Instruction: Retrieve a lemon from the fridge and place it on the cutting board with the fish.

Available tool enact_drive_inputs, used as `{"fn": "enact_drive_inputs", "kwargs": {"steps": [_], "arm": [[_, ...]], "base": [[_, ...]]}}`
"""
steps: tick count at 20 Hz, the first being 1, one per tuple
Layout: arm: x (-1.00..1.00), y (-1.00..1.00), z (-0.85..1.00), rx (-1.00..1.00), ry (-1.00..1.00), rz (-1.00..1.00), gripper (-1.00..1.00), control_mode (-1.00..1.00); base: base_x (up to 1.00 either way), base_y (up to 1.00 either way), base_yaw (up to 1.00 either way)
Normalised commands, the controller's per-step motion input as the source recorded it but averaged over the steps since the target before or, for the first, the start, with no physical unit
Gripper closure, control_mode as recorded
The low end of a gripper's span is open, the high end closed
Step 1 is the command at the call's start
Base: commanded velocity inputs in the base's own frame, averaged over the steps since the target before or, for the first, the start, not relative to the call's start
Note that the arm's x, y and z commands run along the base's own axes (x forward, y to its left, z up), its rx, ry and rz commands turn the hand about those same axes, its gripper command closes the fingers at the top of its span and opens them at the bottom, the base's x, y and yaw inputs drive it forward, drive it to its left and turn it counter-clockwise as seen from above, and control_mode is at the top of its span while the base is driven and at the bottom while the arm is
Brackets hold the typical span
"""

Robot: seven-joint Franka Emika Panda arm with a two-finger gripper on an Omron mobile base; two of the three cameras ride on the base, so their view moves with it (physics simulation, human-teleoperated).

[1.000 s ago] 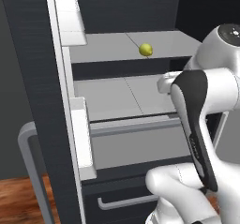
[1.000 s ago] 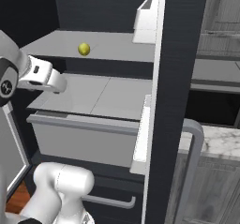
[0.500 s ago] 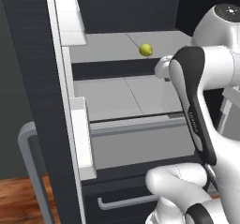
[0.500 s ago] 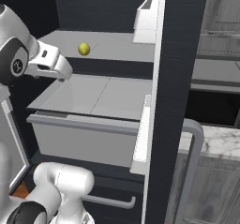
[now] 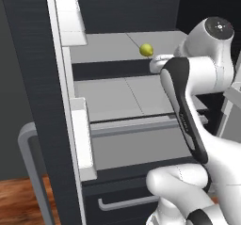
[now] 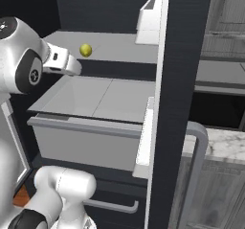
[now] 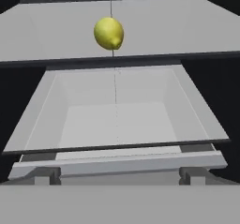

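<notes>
Pale grey fridge shelf [image 7: 187, 28], flat and wide, a thin seam down its middle; one yellow lemon [image 7: 108, 33] resting on it near the front edge (right on the seam); clear-topped grey drawer [image 7: 117, 120] just below

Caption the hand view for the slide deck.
Lemon sits on the fridge's pale grey shelf, above an empty drawer, ahead of the approaching camera.

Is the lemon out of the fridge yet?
No. The lemon sits on a pale shelf inside the open fridge, ungripped.
</notes>
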Motion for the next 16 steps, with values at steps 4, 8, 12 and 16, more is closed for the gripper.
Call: {"fn": "enact_drive_inputs", "kwargs": {"steps": [4, 8, 12, 16], "arm": [[0.05, 0.0, 0.6, 0.0, 0.0, 0.0, -1.0, -1.0], [0.0, 0.02, 0.5, 0.0, 0.0, 0.0, -1.0, -1.0], [0.13, 0.01, 0.01, 0.0, 0.0, 0.0, -1.0, -1.0], [0.29, 0.0, -0.09, 0.0, -0.01, 0.0, -1.0, -1.0]], "base": [[0.0, 0.0, 0.0], [0.0, 0.0, 0.0], [0.0, 0.0, 0.0], [0.0, 0.0, 0.0]]}}
